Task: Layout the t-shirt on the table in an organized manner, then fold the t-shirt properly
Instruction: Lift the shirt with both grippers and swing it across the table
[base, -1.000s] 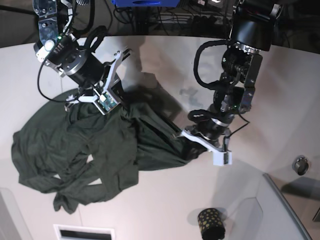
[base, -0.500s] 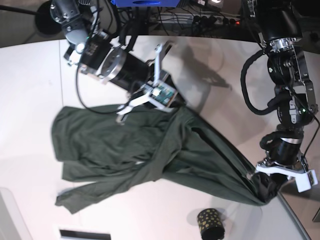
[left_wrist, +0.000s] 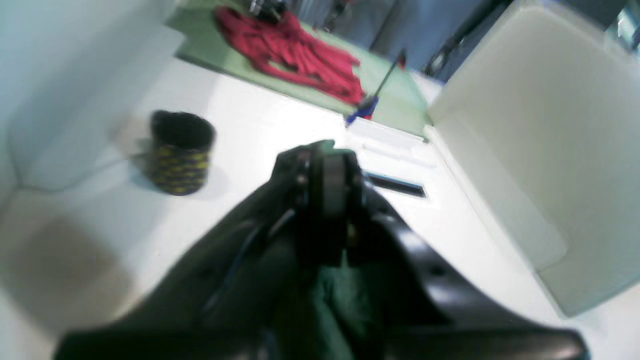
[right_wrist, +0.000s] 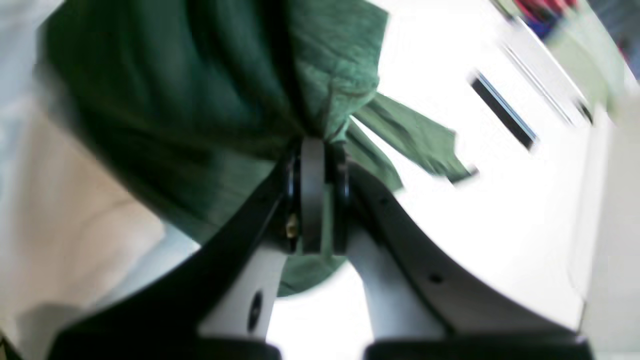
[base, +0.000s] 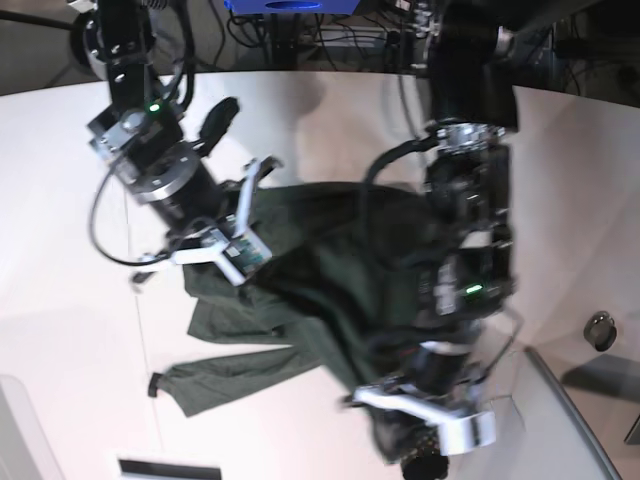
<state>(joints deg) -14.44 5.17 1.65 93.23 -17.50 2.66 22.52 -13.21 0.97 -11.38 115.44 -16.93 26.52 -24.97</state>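
The dark green t-shirt (base: 320, 270) hangs stretched and bunched between both arms over the white table (base: 60, 200), a sleeve trailing toward the front left. My right gripper (base: 232, 258), on the left of the base view, is shut on a gathered fold. In the right wrist view its tips (right_wrist: 312, 150) pinch the t-shirt (right_wrist: 200, 100). My left gripper (base: 428, 418) is raised at the front centre, blurred, with cloth bunched under it. In the left wrist view the left gripper (left_wrist: 327, 160) is shut, with green t-shirt fabric (left_wrist: 340, 300) caught behind its tips.
A black gold-dotted cup (left_wrist: 180, 152) stands close to the left gripper and is mostly hidden behind it in the base view (base: 425, 466). A grey raised panel (base: 575, 425) lies front right, near a small metal knob (base: 600, 330). A slot (base: 170, 468) sits front left.
The left arm swung from the table's right edge to the front centre, dragging the shirt. The right arm moved left and toward the front. The shirt went from spread low to bunched between them.
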